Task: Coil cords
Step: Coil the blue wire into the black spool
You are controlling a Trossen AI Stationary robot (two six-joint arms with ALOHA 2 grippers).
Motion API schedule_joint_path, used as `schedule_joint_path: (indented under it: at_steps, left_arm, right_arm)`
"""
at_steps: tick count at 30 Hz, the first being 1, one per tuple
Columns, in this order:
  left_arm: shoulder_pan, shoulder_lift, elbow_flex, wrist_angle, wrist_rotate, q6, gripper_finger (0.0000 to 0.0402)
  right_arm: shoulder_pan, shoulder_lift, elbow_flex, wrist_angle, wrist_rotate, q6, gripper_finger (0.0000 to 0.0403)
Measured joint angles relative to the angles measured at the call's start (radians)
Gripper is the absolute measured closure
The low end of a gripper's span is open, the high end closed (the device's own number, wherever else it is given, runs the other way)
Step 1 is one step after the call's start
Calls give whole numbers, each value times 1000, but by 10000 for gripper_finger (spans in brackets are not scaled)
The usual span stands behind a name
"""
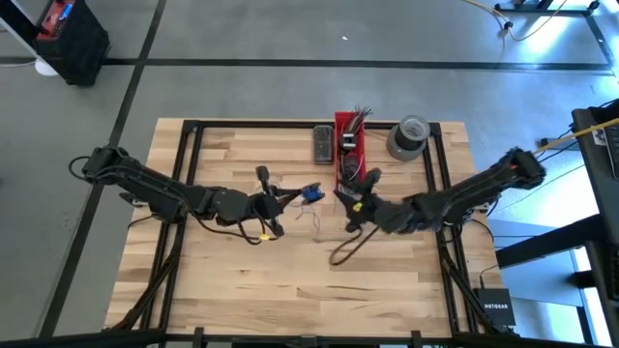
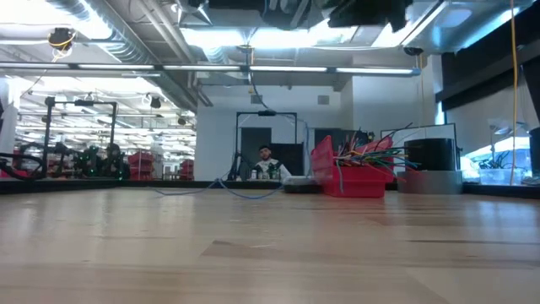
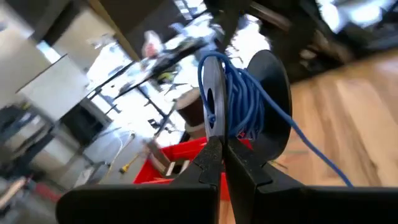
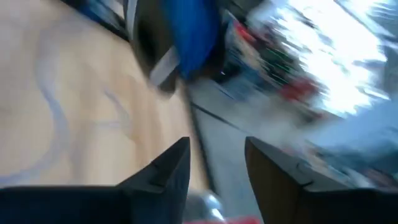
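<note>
My left gripper point(image 1: 290, 196) point(image 3: 222, 144) is shut on a black spool point(image 3: 261, 99) wound with blue cord point(image 3: 239, 93), held above the table's middle point(image 1: 311, 193). A loose end of the blue cord point(image 3: 317, 149) runs from the spool down toward the tabletop. Just right of the spool, my right gripper point(image 1: 348, 201) point(image 4: 217, 149) stands open with nothing between its fingers. My right arm's own dark cable hangs in a loop above the table near the right gripper. My left gripper pinches the rim of the spool's near flange point(image 3: 214, 127) between its two fingers. The fingers come roughly level from the table's left. The spool is lifted clear of the table, with the blue cord's free end hanging slack below it.
A red bin point(image 1: 350, 145) point(image 2: 350, 177) with multicoloured wire ends stands at the far middle, a dark box point(image 1: 322, 143) to its left and a grey tape roll point(image 1: 408, 137) to its right. A person point(image 2: 266, 160) sits in the room beyond the table.
</note>
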State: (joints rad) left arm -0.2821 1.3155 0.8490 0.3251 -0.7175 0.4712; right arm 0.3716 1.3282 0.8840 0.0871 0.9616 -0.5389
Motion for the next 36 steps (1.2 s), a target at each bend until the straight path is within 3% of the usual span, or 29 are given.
schedule_joint_path:
  at_steps: [6,8,11,16,20,24,36]
  left_arm:
    - [0,0,0,-48,244,61,396]
    - [1,0,0,-47,267,60,396]
    - [3,0,0,-47,266,53,396]
    - [18,0,0,-46,265,30,396]
    - [22,0,0,-59,265,18,396]
    - [22,0,-1,-53,265,26,396]
    - [22,0,-1,-56,260,28,396]
  right_arm:
    - [-111,-160,0,8,-653,101,243]
    - [-148,-160,1,48,-794,125,246]
    - [-172,-127,0,106,-900,137,250]
    - [-168,-70,0,156,-915,126,263]
    - [-170,-50,0,148,-820,112,277]
    - [-170,-49,0,150,-805,90,294]
    - [-169,-37,0,124,-752,88,396]
